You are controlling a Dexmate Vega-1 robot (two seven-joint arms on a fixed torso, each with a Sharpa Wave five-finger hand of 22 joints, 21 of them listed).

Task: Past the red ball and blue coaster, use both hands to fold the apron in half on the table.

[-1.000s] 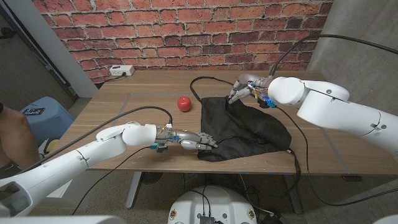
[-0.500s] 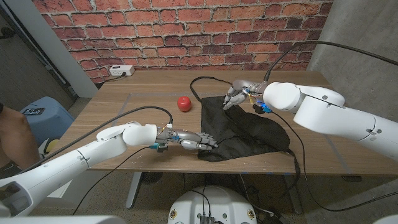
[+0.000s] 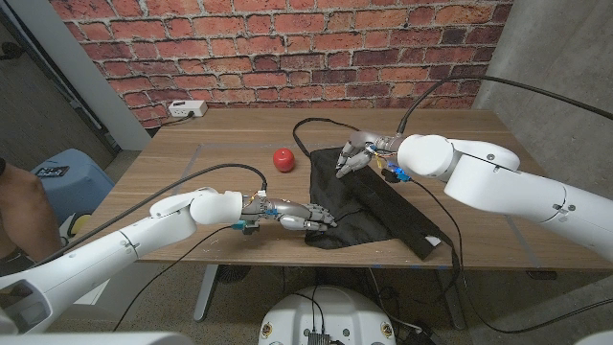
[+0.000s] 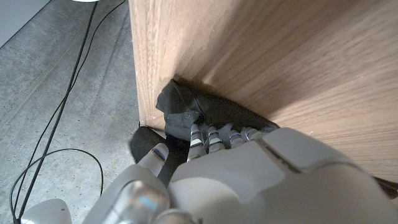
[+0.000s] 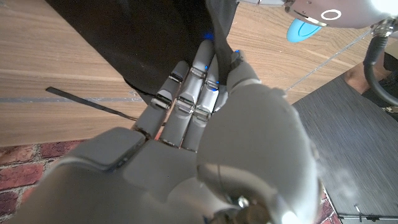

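A black apron point(image 3: 369, 206) lies crumpled on the table's right half, and the red ball point(image 3: 283, 159) sits just left of its far corner. My right hand point(image 3: 352, 153) holds a raised edge of the cloth above the apron's far side. In the right wrist view the fingers point(image 5: 186, 87) and thumb pinch black fabric point(image 5: 149, 37). My left hand point(image 3: 302, 216) rests on the apron's near left corner at the table's front edge. The left wrist view shows its fingers point(image 4: 208, 134) curled onto the cloth point(image 4: 186, 112) there.
A white power strip point(image 3: 189, 108) lies at the table's far left edge. A black strap or cable point(image 3: 306, 129) loops beyond the apron. A blue stool point(image 3: 57, 171) and part of a person point(image 3: 19, 216) are left of the table.
My right hand has carried the apron's edge to the left, pulling the cloth's right part up and inward, so the apron now covers less of the right side. The left hand has stayed put.
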